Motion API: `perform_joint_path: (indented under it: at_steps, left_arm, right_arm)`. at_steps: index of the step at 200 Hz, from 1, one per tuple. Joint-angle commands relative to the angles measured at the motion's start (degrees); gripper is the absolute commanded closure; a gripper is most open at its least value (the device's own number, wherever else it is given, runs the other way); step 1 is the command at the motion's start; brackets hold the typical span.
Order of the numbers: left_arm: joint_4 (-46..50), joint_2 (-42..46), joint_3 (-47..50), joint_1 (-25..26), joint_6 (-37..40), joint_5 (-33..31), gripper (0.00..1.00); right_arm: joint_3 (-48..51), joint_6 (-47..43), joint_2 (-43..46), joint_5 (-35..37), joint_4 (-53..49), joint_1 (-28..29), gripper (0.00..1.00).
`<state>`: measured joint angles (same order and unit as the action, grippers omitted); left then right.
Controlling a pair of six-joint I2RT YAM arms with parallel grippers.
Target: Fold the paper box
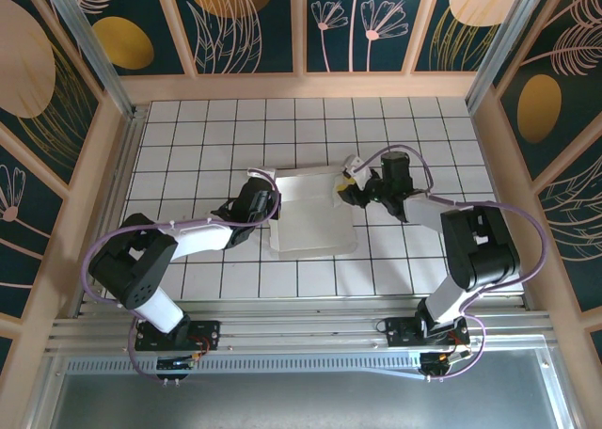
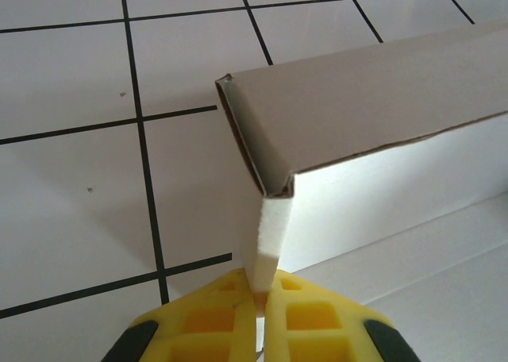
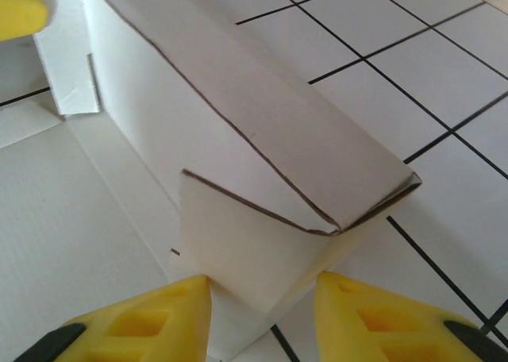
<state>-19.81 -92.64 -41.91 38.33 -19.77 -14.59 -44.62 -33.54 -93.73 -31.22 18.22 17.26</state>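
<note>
We see the paper box (image 1: pixel 315 224) lying directly on a table (image 1: pixel 188 133) topped with white square tiles. Black grid lines (image 1: pixel 221 260) run out from under the box on every side. The box is plain white card: its broad panel rests flat on the tiles, and along its far side a long wall is folded up off the surface, with a brownish raw edge showing at the fold. A pale wooden rim (image 1: pixel 301 87) borders the tiles beyond the box and to its left and right. On the near side of the box a metal rail (image 1: pixel 301 330) closes the table. Left of the box, two tiny dark specks (image 2: pixel 122 94) mark the tiles
</note>
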Motion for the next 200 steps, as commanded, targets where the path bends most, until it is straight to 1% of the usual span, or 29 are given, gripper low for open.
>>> perform_joint_path:
  at_steps: [1,20,35,62,83,120,136,143,153,159,184,190,200]
  left_arm:
    - [-1.29,-0.26,-1.72,0.95,-0.13,3.53,0.94]
    - [-1.3,-0.26,-1.55,0.96,-0.05,3.49,0.94]
    - [-1.6,-0.3,-1.43,0.96,-0.31,3.6,0.94]
    - [-1.61,-0.26,-1.33,0.92,-0.35,3.67,0.94]
    - [-1.47,-0.17,-1.42,0.96,-0.23,3.56,0.94]
    - [-1.33,-0.26,-1.69,0.95,-0.86,4.05,0.94]
    - [-1.25,-0.17,-1.62,0.96,-1.08,3.95,0.94]
    - [-1.35,-0.26,-1.66,0.96,-1.15,4.03,0.94]
    - [-1.59,-0.48,-1.68,0.96,-1.15,4.11,0.94]
    - [-1.57,-0.61,-1.83,0.95,-1.15,4.13,0.94]
    - [-1.39,-0.71,-1.93,0.94,-1.13,4.28,0.94]
    - [-1.46,-0.69,-1.86,0.95,-1.16,4.24,0.94]
    - [-1.5,-0.52,-1.65,0.94,-1.18,4.14,0.94]
  right_arm:
    - [-2.79,4.6,-2.18,2.26,2.52,2.38,0.67]
    - [-4.98,8.2,-4.16,7.36,2.12,3.08,0.79]
    - [-7.4,11.31,-5.69,11.58,0.87,4.28,0.83]
    - [-11.05,19.26,-7.96,15.09,-0.11,5.14,0.91]
    - [-12.62,25.0,-9.89,16.64,0.34,6.18,1.0]
    - [-12.46,28.93,-12.57,20.26,3.5,8.79,1.0]
    - [-11.8,31.98,-13.15,23.25,6.14,10.09,1.0]
    - [-11.73,33.63,-13.67,23.17,7.18,10.46,0.95]
    - [-11.69,35.52,-14.72,22.55,8.7,10.96,0.82]
    - [-11.69,36.17,-15.32,21.98,9.58,11.13,0.79]
    - [-11.84,36.18,-17.67,17.49,12.05,11.18,0.78]
    - [-11.9,35.32,-17.88,16.25,12.25,11.14,0.79]
    - [-11.31,34.56,-17.91,15.96,13.4,11.22,0.85]
